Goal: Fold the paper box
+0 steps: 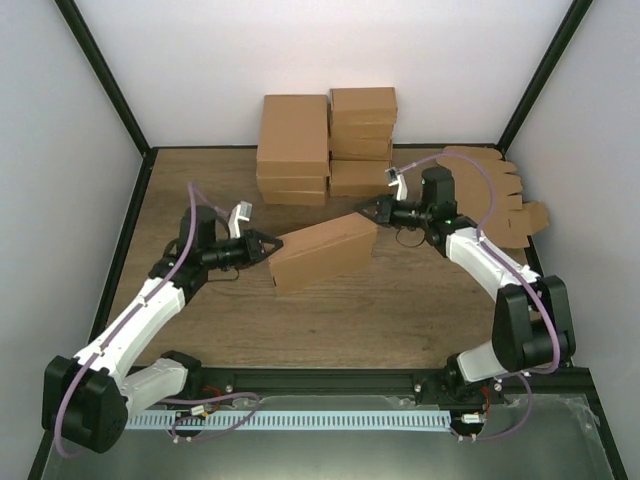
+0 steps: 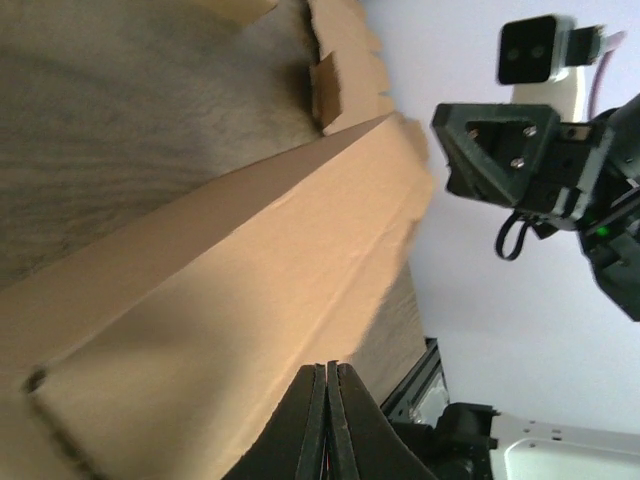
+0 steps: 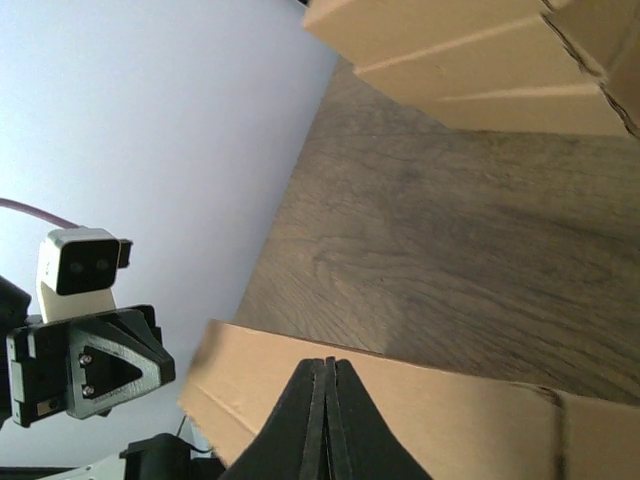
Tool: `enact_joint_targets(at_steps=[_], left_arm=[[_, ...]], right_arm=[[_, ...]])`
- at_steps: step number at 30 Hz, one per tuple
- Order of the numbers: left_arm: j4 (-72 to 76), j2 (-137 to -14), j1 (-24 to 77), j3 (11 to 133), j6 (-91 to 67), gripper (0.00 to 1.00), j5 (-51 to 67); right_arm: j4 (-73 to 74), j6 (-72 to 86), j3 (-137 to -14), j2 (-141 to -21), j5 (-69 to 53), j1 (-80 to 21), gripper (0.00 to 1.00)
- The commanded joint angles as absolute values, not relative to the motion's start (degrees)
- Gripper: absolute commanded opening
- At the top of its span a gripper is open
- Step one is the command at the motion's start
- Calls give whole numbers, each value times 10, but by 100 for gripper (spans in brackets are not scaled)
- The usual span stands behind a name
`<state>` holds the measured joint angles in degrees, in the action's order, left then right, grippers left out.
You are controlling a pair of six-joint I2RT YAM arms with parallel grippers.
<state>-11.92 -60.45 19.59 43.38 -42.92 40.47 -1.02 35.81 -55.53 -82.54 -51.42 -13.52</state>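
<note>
Bolted along the near edge of the counter [image 1: 330, 330], both arm bases are sitting closest to the lens, and the arms are reaching inward from them toward the middle of the counter. The paper box [image 1: 325, 252] is being held there, slanting from the nearer left up toward the far right, and it is looking like a long closed shape rather than a flat sheet. The left tool [image 1: 271, 247] is meeting its left end, and the right tool [image 1: 360, 211] is meeting its far right corner. Both tools are clenched tight, jaws pressed together with nothing showing between them, so they are working as pushers, not clamps. Whether the box is resting fully on the wood or being propped between the two tips is not clear.

The folding seems to be nearing its finish, with the ends being squared or tucked. The next move is likely calling for even, opposed pressure, since a push off-centre could be spinning the box away.

A stack of smaller boxes [image 1: 325, 140] is standing at the far edge, near the box's far side. Flat blanks [image 1: 500, 195] are lying fanned in the far right corner behind the right arm. Open room is lying toward the near edge and the left side.
</note>
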Motion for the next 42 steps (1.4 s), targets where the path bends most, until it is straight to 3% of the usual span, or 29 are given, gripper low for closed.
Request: enact_joint_targets(at_steps=[1,16,26,37,42], left_arm=[[-68,-614,198,368,-451,4,409],[-137,-604,198,444,-415,4,413],[-84,-623,199,365,-420,4,404],[-137,-595,199,421,-413,4,399],[-123,-600,198,392,-414,4,394]], right_arm=[[-48,360,-516,-864,-506,-130,1],[-10,344,-572,-843,-521,-130,1],[-44,343,-517,-882,-511,-130,1],[-11,326,-552,-835,-503,-130,1],[-19,322,-537,-844,-503,-130,1]])
